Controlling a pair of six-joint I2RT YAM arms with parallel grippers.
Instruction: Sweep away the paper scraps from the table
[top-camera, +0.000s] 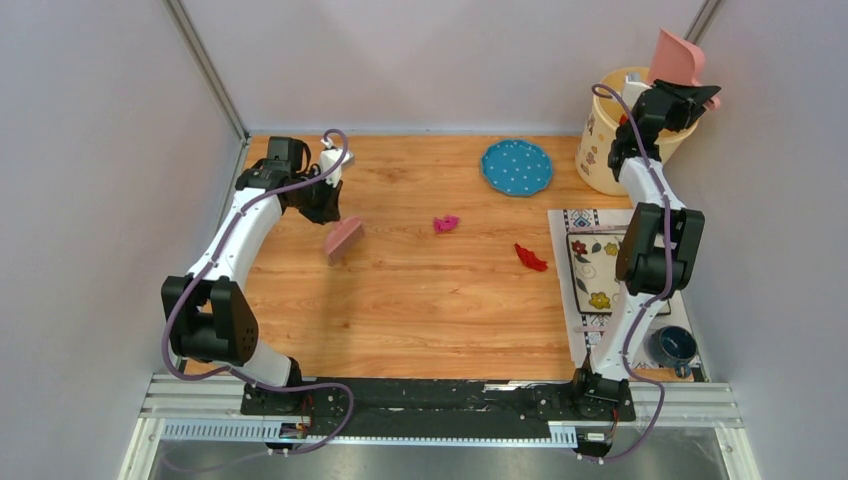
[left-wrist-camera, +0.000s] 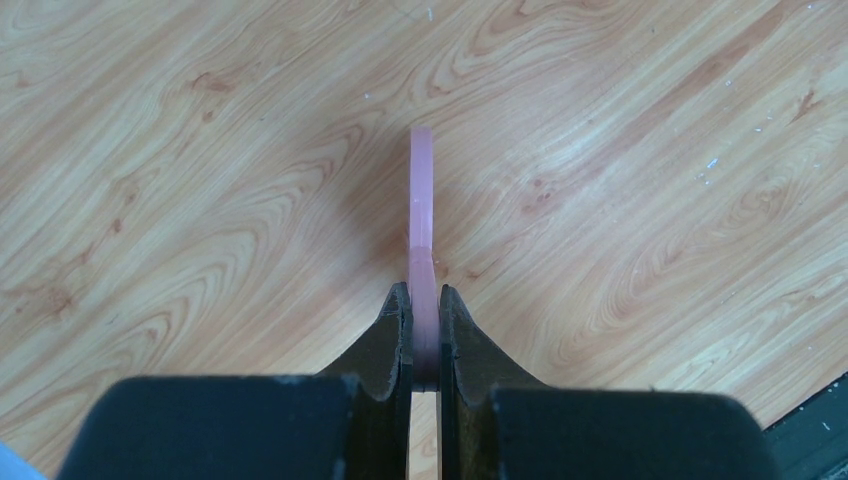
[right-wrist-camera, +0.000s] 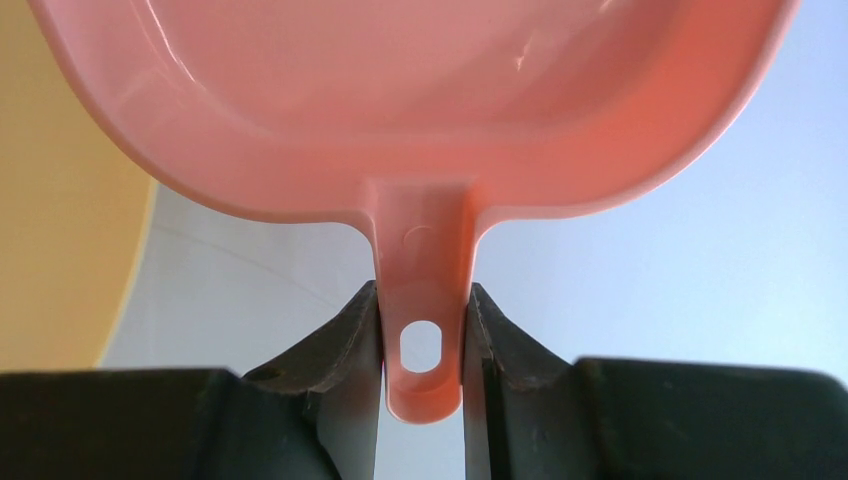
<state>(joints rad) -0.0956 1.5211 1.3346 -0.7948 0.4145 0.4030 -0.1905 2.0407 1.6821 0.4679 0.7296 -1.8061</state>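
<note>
- Progress: early or mid-task by my read. Two paper scraps show on the table, neither in the pan. Any others are hidden or gone, can't tell which.
- Magenta scrap: mid-table, a bit toward the far edge. Long axis runs roughly parallel to the far edge, with the right end tipped slightly toward it.
- Red scrap: nearer the right edge, just beside the placemat without touching it. Long axis is diagonal, from far-left to near-right.
- Left pincer: clamped on the thin pink brush handle, jaws nearly together. It's over the far-left part of the table, well apart from both scraps. The brush head hangs down toward the wood; contact with the table unclear.
- Right pincer: clamped on the dustpan handle. The pan is raised at the far-right corner above the yellow tub, nowhere near the table surface.
- Blue plate sits by the far edge, clear of the sweep line between the scraps.
- Left to do, as I judge it: bring the pan down beside the scraps, brush both in across the table, then dump.
</note>
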